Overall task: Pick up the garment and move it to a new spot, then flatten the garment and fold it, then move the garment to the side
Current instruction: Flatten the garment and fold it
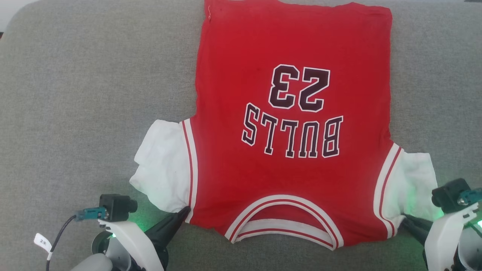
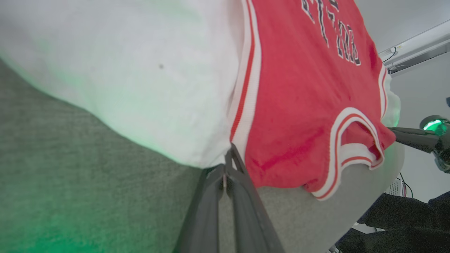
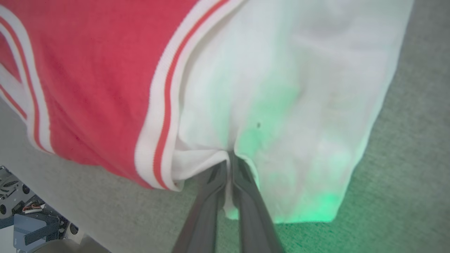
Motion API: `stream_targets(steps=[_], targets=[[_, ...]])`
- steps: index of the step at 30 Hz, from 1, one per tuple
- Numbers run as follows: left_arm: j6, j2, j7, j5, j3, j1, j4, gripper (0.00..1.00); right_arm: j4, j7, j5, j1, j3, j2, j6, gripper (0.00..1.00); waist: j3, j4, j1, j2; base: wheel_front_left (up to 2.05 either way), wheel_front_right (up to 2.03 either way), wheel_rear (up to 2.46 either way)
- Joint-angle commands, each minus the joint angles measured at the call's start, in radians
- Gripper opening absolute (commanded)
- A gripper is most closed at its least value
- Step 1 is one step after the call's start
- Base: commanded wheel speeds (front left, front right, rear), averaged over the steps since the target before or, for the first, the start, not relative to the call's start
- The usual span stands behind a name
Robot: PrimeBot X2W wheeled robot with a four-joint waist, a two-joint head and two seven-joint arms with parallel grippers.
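A grey cloth-covered bench (image 1: pixel 75 113) is stretching across the whole head view, and a red jersey (image 1: pixel 293 177) is lying spread flat on it, right of the middle, with its neck opening facing the robot and its far edge running off the top of that view. White cloth (image 1: pixel 162 162) is sticking out from under the striped armhole trim on the robot's left, and a matching white patch (image 1: pixel 414 180) is showing on the right. The black lettering "BULLS" (image 1: pixel 293 131) and the number 23 (image 1: pixel 299 88) are reading upside down from the head view. The striped collar (image 1: pixel 286 226) is curving along the near edge. The left claw (image 1: pixel 183 212) is reaching in from the lower left, its fingers (image 2: pixel 211 196) pressed together and nipping the jersey's near corner where white cloth meets the trim. The right claw (image 1: pixel 404 218) is pinching the opposite near corner, its fingers (image 3: pixel 207 203) closed on a pucker of white cloth just beside the stripe. A green glow is tinting the cloth near both claws.
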Motion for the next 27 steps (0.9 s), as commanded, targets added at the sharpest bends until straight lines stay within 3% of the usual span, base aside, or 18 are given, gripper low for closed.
stream_targets(steps=[1, 12, 16, 21, 27], targets=[[0.012, -0.018, 0.005, -0.001, -0.010, 0.000, 0.040, 0.00, 0.001, -0.012, 0.011, -0.020, 0.006, 0.015, -0.004, 1.00, -0.005, -0.005, 0.0000, -0.0001, 0.00, 0.00, 0.00], [0.007, -0.011, -0.030, -0.008, -0.007, 0.037, -0.016, 0.00, -0.276, 0.108, 0.089, -0.031, -0.215, -0.051, -0.003, 1.00, -0.021, -0.012, 0.0000, -0.0001, 0.00, 0.00, 0.00], [0.013, -0.016, -0.029, 0.003, -0.011, 0.027, -0.035, 0.00, -0.297, 0.147, 0.104, -0.106, -0.257, -0.072, -0.003, 1.00, -0.012, 0.003, 0.0000, -0.0001, 0.00, 0.00, 0.00], [0.012, -0.036, -0.021, 0.020, -0.016, -0.013, -0.058, 0.00, -0.181, 0.213, 0.119, -0.346, -0.230, -0.072, -0.003, 1.00, 0.026, 0.044, 0.0000, -0.0001, 0.00, 0.00, 0.00], [0.005, -0.085, -0.004, 0.042, -0.034, -0.093, -0.064, 0.00, 0.120, 0.293, 0.022, -0.708, -0.164, -0.080, -0.003, 1.00, 0.125, 0.130, 0.0000, -0.0001, 0.00, 0.00, 0.00]])
